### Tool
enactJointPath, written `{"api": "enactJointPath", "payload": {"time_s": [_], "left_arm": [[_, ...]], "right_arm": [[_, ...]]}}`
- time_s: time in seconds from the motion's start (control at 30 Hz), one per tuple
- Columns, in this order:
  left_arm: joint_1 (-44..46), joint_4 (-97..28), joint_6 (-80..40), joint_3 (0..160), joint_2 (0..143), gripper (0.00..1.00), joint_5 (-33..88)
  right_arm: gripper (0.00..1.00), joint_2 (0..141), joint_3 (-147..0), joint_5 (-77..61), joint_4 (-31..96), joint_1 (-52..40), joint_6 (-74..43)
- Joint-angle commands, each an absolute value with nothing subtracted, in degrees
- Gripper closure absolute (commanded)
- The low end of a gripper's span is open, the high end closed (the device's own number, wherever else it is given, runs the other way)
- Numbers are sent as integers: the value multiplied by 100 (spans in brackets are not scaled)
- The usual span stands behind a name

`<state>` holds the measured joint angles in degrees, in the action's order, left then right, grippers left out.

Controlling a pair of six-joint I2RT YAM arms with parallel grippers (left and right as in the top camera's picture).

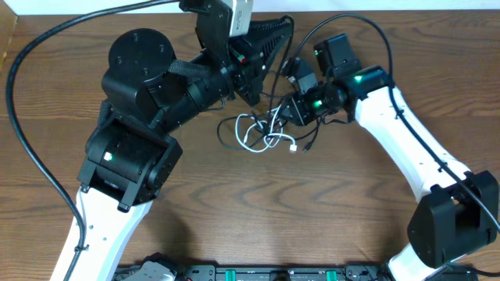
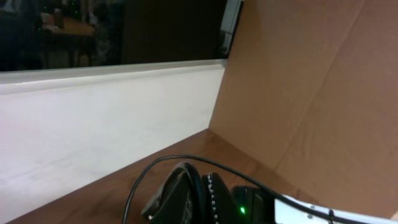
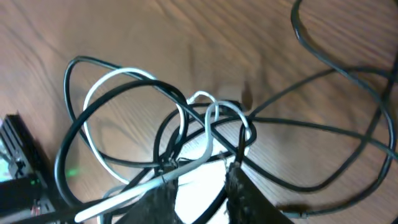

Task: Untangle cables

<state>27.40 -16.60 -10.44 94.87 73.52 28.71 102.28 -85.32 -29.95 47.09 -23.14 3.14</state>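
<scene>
1. Working at the knot is the step in hand, as I read it. Above the tabletop the cables hang in one looped tangle, about midway between the left and right edges and nearer the far edge than the near one. Black and white strands cross one another, and none lies free yet.
2. Above the far side of the tangle, the left pincer is raised and points away from it. Its own camera shows mostly wall and board. Its jaws are pressed together, but I cannot tell whether any strand is caught in them.
3. At the tangle's right side, the right pincer sits low over the crossing where the loops bunch. Its fingers stand part-way apart.
4. The white cable and a black cable run through that gap. The view is blurred there, so I cannot tell whether the pads nip them or merely straddle them.
5. The next move, as I judge it, calls for closing on one strand only, preferably the white, and drawing it toward the right edge. Catching two strands together would likely tighten the knot.
</scene>
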Motion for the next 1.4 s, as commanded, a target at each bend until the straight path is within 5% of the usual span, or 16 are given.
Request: {"api": "enactJointPath", "payload": {"time_s": [0.0, 0.17, 0.3, 0.57, 0.73, 0.87, 1.0, 1.17, 1.2, 1.27, 1.37], "left_arm": [[2740, -1573, -867, 9668, 7334, 93, 2733], [2740, -1573, -864, 9732, 7330, 92, 2630], [2740, -1575, -819, 9756, 7330, 93, 2615], [2740, -1594, -633, 9789, 7330, 92, 2115], [2740, -1566, -582, 9819, 7330, 92, 1868], [2740, -1551, -471, 9959, 7330, 93, 1767], [2740, -1594, -471, 10116, 7330, 93, 1577], [2740, -1750, -471, 10123, 7343, 93, 1577], [2740, -1772, -471, 10123, 7343, 92, 1577], [2740, -1822, -473, 10123, 7341, 92, 1577], [2742, -2012, -475, 10123, 7343, 91, 1579]], "right_arm": [[67, 10307, -8493, -3037, 4705, -2464, 329], [76, 10309, -8493, -3037, 4713, -2497, 329], [41, 10309, -8490, -3030, 4801, -2497, 401], [17, 10311, -8484, -2989, 4925, -2484, 1083], [52, 10311, -8484, -2991, 5026, -2497, 1033], [63, 10313, -8479, -2991, 5177, -2497, 1035], [99, 10315, -8473, -2991, 5199, -2497, 1033], [99, 10315, -8473, -2967, 5028, -2484, 1031], [68, 10315, -8473, -2969, 4963, -2484, 1031], [34, 10315, -8473, -2967, 4873, -2484, 1031], [27, 10315, -8473, -2965, 4674, -2484, 856]]}}
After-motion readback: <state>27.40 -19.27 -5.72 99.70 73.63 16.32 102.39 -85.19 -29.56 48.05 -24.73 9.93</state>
